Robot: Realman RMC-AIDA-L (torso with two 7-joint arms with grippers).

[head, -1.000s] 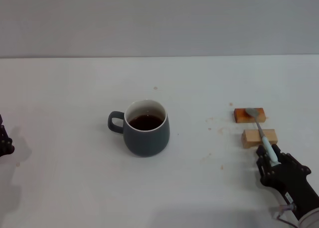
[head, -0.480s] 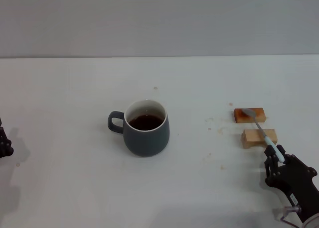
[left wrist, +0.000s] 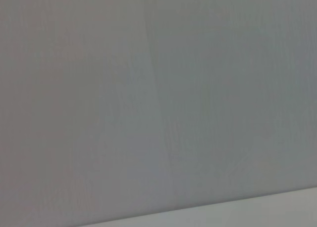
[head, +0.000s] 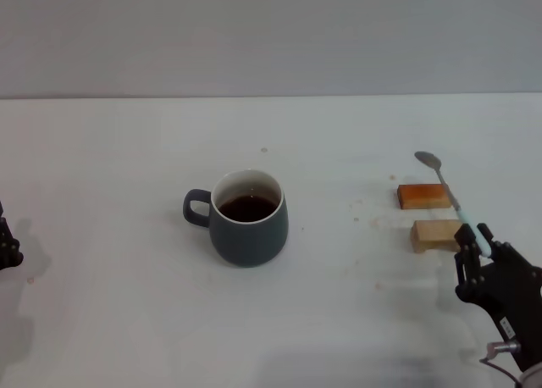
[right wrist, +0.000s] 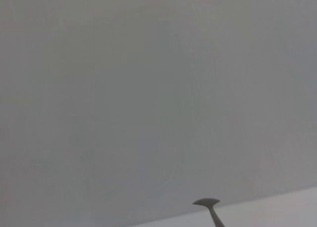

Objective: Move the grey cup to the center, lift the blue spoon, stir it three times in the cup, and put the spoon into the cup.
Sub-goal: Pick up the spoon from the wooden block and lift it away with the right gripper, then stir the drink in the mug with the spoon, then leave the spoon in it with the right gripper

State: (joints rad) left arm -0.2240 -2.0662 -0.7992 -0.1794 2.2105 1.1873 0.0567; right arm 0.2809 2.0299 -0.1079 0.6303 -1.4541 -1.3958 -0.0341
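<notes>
The grey cup (head: 247, 218) stands upright at the table's middle, handle to its left, with dark liquid inside. My right gripper (head: 473, 240) is at the lower right, shut on the pale-blue handle of the blue spoon (head: 443, 185). The spoon is lifted off the wooden blocks, its silver bowl pointing up and away. The spoon's bowl also shows in the right wrist view (right wrist: 208, 203). My left gripper (head: 7, 244) is parked at the far left edge, mostly out of view.
Two small wooden blocks lie right of the cup: a darker orange one (head: 423, 196) and a paler one (head: 436, 235) nearer me, just below the lifted spoon. The left wrist view shows only the grey wall and a strip of the white table.
My right gripper has raised the spoon off the two blocks; its bowl moved from resting on the orange block to above it. The cup and the left arm have not moved.
</notes>
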